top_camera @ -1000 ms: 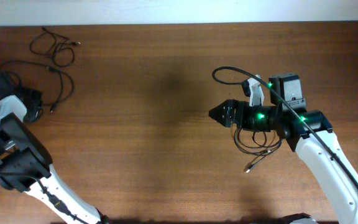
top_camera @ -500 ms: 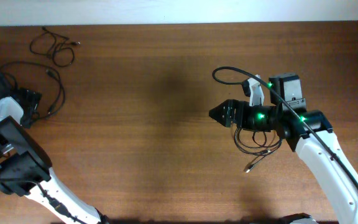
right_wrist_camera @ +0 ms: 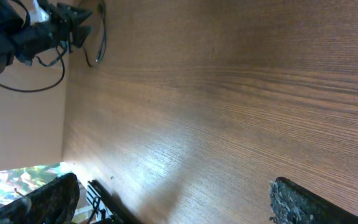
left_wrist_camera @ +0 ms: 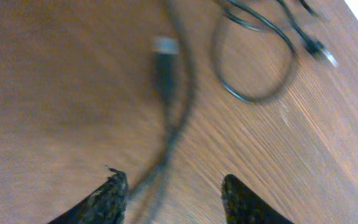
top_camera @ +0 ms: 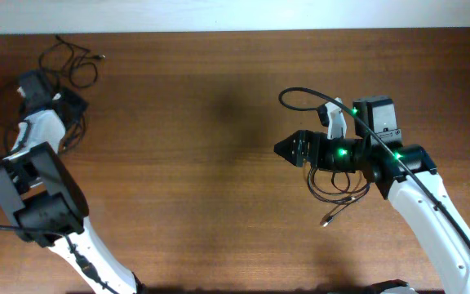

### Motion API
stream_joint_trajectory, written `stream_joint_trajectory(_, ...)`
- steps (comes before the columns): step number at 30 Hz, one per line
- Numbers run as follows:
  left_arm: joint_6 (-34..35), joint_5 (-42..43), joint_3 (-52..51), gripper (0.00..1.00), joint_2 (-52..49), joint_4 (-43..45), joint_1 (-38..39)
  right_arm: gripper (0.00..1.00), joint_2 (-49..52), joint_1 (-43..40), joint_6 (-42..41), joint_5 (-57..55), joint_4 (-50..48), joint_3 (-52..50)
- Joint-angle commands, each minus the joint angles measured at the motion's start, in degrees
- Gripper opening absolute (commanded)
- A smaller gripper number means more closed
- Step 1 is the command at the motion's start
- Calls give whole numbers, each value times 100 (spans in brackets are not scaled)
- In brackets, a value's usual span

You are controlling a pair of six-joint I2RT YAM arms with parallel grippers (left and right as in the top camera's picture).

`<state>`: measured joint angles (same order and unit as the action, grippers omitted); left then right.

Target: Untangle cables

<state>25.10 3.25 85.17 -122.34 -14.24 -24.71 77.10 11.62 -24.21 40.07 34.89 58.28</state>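
Cables, thin, black and flexible, pass lengthwise through the gap between the left gripper's jaws. The jaws stand wide apart and grip nothing. The wrist view is blurred, so I cannot tell whether a strand touches either fingertip. A small silver-tipped plug lies at 12 o'clock from the jaws, and a loose cable loop lies at 1 o'clock. From overhead, these strands sit at the 10 o'clock corner of the brown wooden table. The right gripper gapes wide and empty over bare wood. Another thin black coil lies under the right arm, at 3 o'clock on the table, behind those jaws.
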Motion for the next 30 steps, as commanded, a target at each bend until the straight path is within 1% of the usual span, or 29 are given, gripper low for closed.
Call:
stream_joint_trajectory(1,-1423,-72,-59,63,173,4,352,99,15,37,15,-28,-15,22)
stream_joint_trajectory(2,-1587,-348,-59,68,122,-44,413,98,15,37,15,-26,-13,22)
stream_joint_trajectory(4,-1609,-791,-59,71,-2,-107,433,99,15,37,15,-28,31,22)
stream_joint_trajectory(6,-1880,-848,-59,72,-98,-101,404,98,15,37,17,-28,74,22)
stream_joint_trajectory(8,-2411,-876,-59,78,-179,-83,380,99,15,37,17,-28,92,22)
stream_joint_trajectory(9,-2616,-990,-59,78,-225,-83,356,98,15,37,17,-31,90,22)
stream_joint_trajectory(10,-2621,-1246,-59,80,-260,-81,332,98,15,37,17,-31,90,22)
stream_joint_trajectory(11,-2610,-1436,-59,80,-297,-76,308,99,15,37,17,-31,90,22)
stream_joint_trajectory(13,-2603,-1462,-59,79,-356,-83,258,99,15,37,17,-31,90,22)
stream_joint_trajectory(14,-2605,-1412,-61,74,-387,-92,251,99,15,37,17,-31,87,22)
stream_joint_trajectory(17,-2872,-833,-63,72,-507,-125,247,99,15,37,17,-31,87,22)
stream_joint_trajectory(19,-2953,-702,-63,72,-577,-122,247,98,15,37,15,-28,90,22)
stream_joint_trajectory(21,-2953,-704,-63,64,-671,-125,247,98,15,37,15,-28,92,22)
stream_joint_trajectory(23,-2953,-704,-63,52,-758,-168,247,99,15,37,15,-28,94,22)
stream_joint_trajectory(24,-2953,-706,-63,38,-785,-179,243,98,15,37,15,-28,94,22)
stream_joint_trajectory(25,-2953,-710,-63,21,-796,-195,234,98,15,37,15,-28,94,22)
stream_joint_trajectory(26,-2951,-710,-63,11,-796,-188,219,98,15,37,15,-28,92,22)
stream_joint_trajectory(27,-2951,-713,-63,3,-793,-186,210,98,15,37,15,-28,92,22)
stream_joint_trajectory(28,-2949,-713,-63,0,-793,-188,201,98,15,37,17,-28,92,22)
stream_joint_trajectory(30,-2944,-710,-63,0,-793,-212,188,99,15,37,15,-28,94,22)
